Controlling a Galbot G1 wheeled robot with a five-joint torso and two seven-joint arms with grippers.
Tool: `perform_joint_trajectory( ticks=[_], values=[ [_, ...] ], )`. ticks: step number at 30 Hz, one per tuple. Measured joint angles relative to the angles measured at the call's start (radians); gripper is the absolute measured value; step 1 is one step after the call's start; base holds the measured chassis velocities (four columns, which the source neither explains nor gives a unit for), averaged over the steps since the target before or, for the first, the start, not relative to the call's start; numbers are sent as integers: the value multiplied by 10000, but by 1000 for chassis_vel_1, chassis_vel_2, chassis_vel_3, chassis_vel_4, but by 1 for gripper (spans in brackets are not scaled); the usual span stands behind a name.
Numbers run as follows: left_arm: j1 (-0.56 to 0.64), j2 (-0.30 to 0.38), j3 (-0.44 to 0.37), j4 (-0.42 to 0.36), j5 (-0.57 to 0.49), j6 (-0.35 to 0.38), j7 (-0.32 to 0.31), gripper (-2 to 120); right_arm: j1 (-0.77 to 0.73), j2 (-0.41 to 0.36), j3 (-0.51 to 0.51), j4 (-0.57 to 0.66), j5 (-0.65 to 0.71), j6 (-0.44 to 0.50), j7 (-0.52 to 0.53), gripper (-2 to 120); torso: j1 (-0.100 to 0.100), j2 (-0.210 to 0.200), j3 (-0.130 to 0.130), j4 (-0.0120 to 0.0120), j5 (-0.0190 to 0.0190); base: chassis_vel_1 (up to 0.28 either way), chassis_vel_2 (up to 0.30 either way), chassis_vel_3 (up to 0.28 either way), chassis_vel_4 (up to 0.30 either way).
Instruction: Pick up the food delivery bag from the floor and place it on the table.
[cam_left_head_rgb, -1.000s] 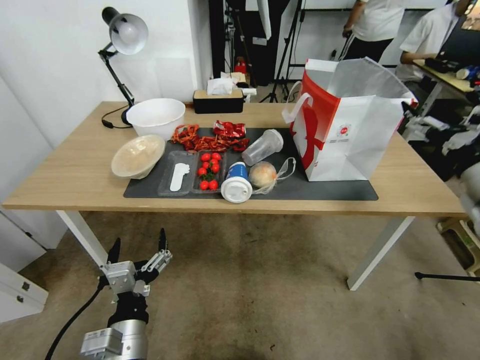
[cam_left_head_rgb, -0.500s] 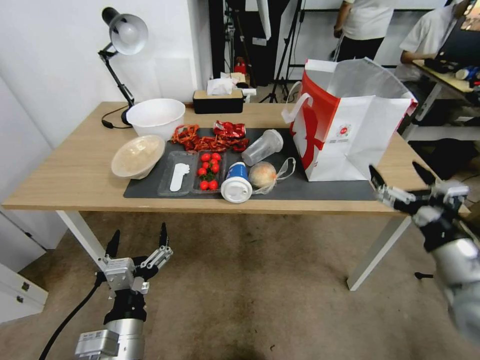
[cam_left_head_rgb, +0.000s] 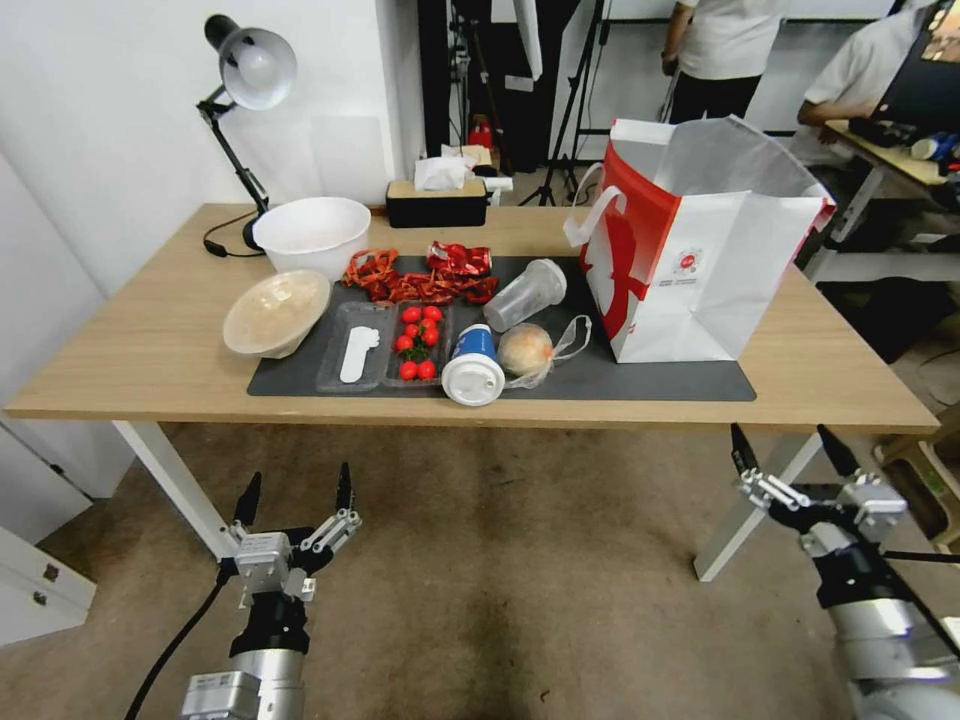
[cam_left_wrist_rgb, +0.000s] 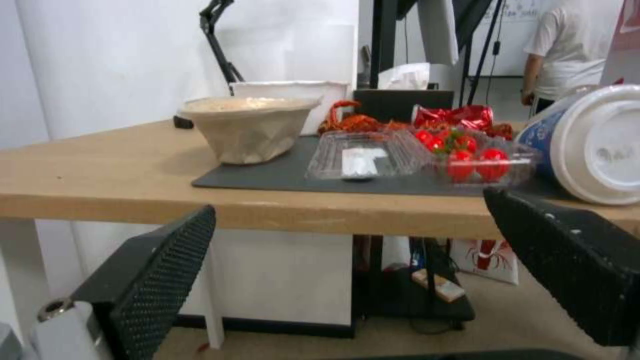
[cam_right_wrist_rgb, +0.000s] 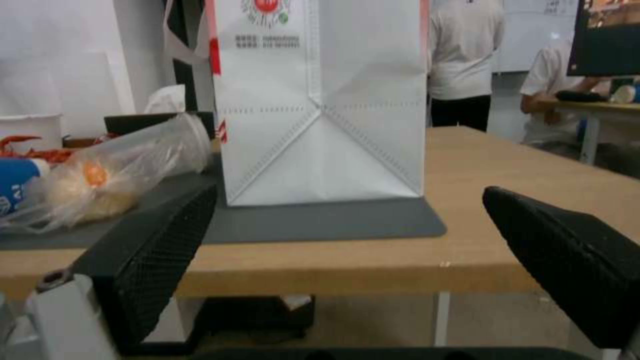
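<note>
White-and-red food delivery bag (cam_left_head_rgb: 700, 250): upright on the table (cam_left_head_rgb: 130, 350), right end of the dark grey mat (cam_left_head_rgb: 640, 380).
Left gripper (cam_left_head_rgb: 296, 496): spread, empty, at about table height, in front of the table.
Right gripper (cam_left_head_rgb: 788, 449): spread, empty, below the table's front edge.

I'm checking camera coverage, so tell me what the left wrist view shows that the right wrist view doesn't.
Left wrist alone: the paper bowl, the tomato tray and the open left gripper in front of the table edge. Right wrist alone: the food delivery bag standing upright on the mat, the bagged bun and the open right gripper. Both: the table, the dark mat, the blue cup.
</note>
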Motion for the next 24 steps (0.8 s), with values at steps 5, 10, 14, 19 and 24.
perform_joint_trajectory(
  ticks=[5,10,14,19,24],
  values=[
    [-68,-9,-68,277,-25,-161,154,100,279,96,-330,-422,-30,121,-170,100,0,0,0,0,1,0,0,0,0],
    [-91,-20,-92,372,-123,-206,295,100,467,91,-483,-623,-65,145,-211,100,1,-1,0,0,2,0,0,0,0],
    [-92,-22,-95,376,-148,-206,325,100,486,82,-491,-641,-74,145,-223,100,2,-1,0,0,1,0,0,0,0],
    [-92,-25,-98,376,-156,-206,328,100,489,69,-490,-641,-74,140,-225,100,1,-1,0,0,1,0,0,0,0],
    [-91,-25,-99,375,-158,-204,328,100,489,61,-483,-637,-65,134,-225,100,1,-1,0,0,1,0,0,0,0]
  ],
)
